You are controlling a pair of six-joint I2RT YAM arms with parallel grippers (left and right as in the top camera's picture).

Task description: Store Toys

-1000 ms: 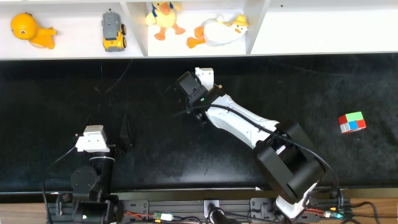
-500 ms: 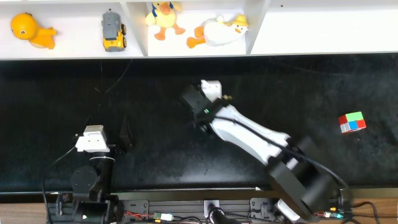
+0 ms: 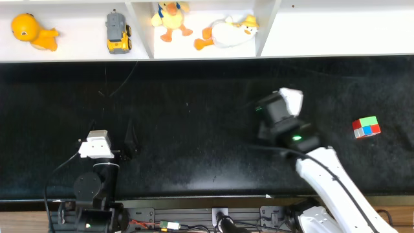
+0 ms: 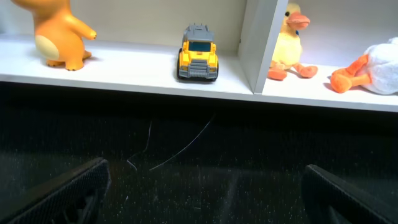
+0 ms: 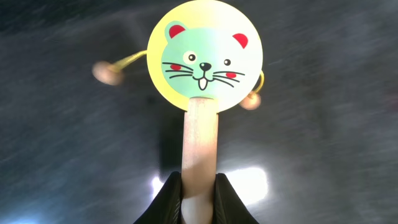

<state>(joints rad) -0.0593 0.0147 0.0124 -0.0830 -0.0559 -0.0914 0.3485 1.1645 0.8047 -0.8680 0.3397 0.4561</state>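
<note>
My right gripper (image 5: 199, 194) is shut on the wooden handle of a rattle drum (image 5: 206, 60), a yellow disc with a green cat face and two beads on strings. It hangs over the black table. In the top view the right gripper (image 3: 277, 110) is right of the middle, left of a coloured cube (image 3: 366, 127). My left gripper (image 4: 205, 190) is open with nothing between its fingers, well above the table and facing the shelf; the left arm (image 3: 97, 145) is at the front left.
A white shelf (image 3: 323, 39) runs along the back. It holds an orange toy dinosaur, a toy truck (image 3: 118, 33), a yellow plush duck (image 3: 171, 18) and a white plush duck (image 3: 228, 32). White dividers (image 4: 260, 43) split it into compartments.
The right arm has swung from the table's middle to the right, and its gripper is now farther from the shelf. The left arm has stayed still.
</note>
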